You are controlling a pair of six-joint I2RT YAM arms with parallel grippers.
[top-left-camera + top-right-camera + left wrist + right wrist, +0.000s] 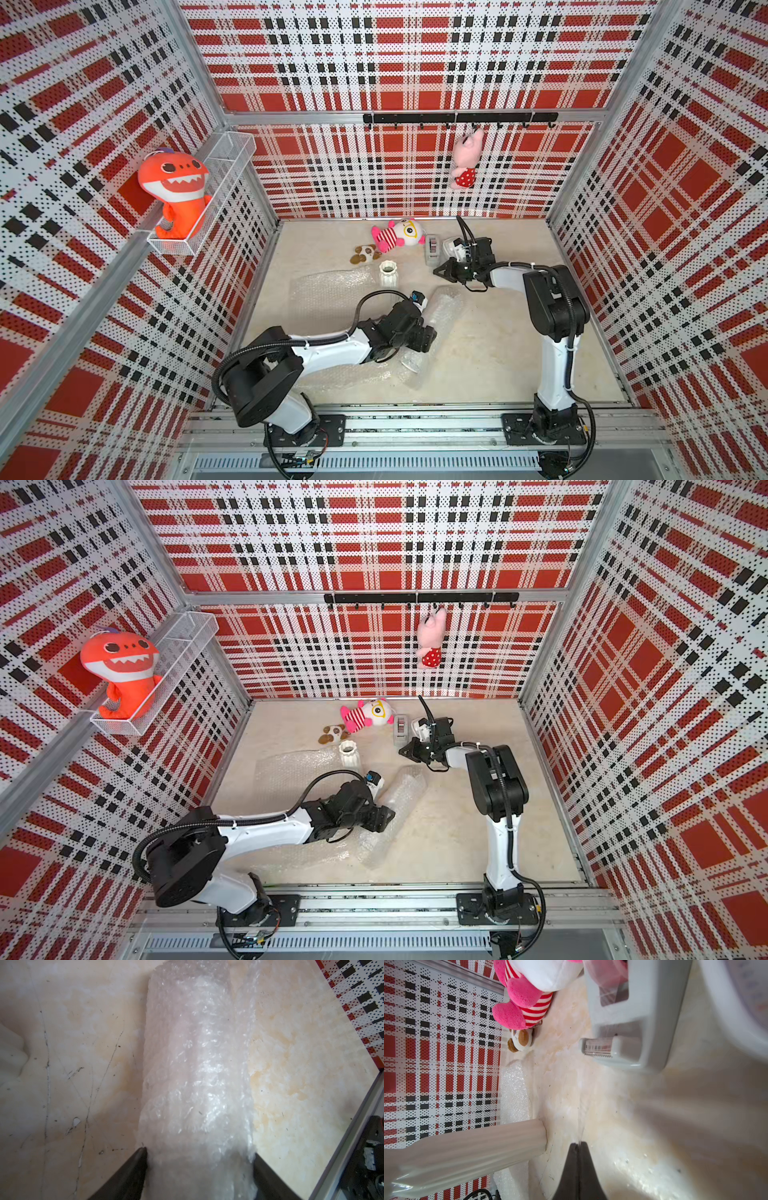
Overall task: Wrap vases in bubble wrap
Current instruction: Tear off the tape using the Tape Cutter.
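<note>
One white ribbed vase (388, 274) (350, 754) (467, 1147) stands upright at the corner of a flat sheet of bubble wrap (328, 291) (291, 771). A second sheet of bubble wrap is rolled into a long tube (444, 309) (401, 791) (197, 1064) lying mid-table, with a pale shape inside it. My left gripper (430, 334) (384, 814) (199, 1151) has its jaws pressed against both sides of this tube. My right gripper (436, 272) (402, 752) (578, 1144) is shut low over the table, just right of the standing vase, and a thin strip of clear tape is between its jaws.
A grey tape dispenser (432, 249) (633, 1032) and a white clock (451, 245) sit behind the right gripper. A pink striped plush (397, 235) and a small brown-and-white plush (365, 254) lie at the back. An orange shark plush (176, 195) sits in a wall basket.
</note>
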